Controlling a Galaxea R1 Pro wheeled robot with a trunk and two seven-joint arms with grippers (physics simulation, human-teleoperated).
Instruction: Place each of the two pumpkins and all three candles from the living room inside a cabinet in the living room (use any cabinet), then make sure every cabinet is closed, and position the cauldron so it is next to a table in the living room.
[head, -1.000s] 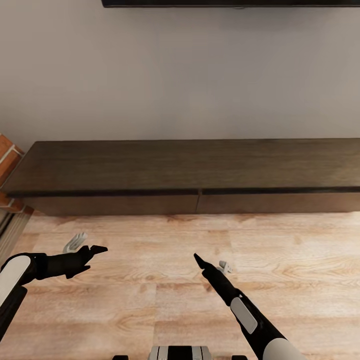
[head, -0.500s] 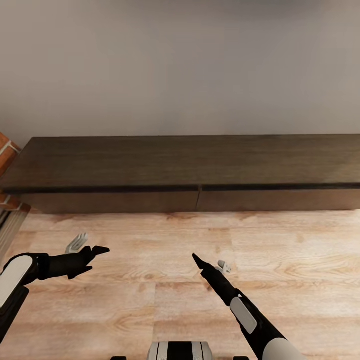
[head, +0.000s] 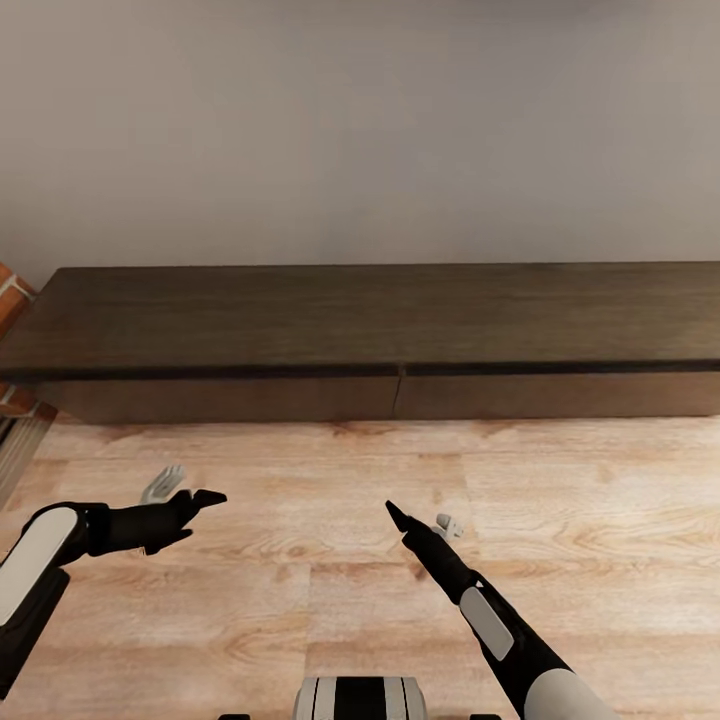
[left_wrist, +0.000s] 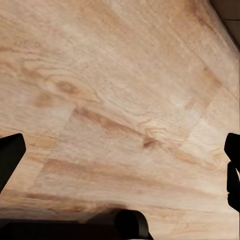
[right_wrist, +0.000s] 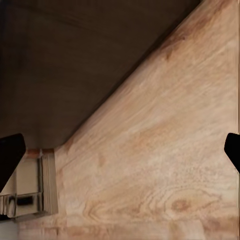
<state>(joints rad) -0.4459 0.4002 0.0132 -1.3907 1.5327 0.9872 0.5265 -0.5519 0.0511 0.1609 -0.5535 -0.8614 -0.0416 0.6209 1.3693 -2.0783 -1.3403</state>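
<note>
The cabinet (head: 380, 345) spans mid-frame, both drawer fronts flush and shut. Your left gripper (head: 200, 500) and right gripper (head: 398, 518) hover open and empty over floor (head: 560, 500). Square up before reaching for a drawer edge.

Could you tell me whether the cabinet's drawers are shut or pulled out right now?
Shut: both drawer fronts of the cabinet sit flush under its top, no pale inside showing.

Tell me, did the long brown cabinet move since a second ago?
No. The cabinet sits a little higher in the head view, but wall and floor shifted with it: the camera moved.
</note>
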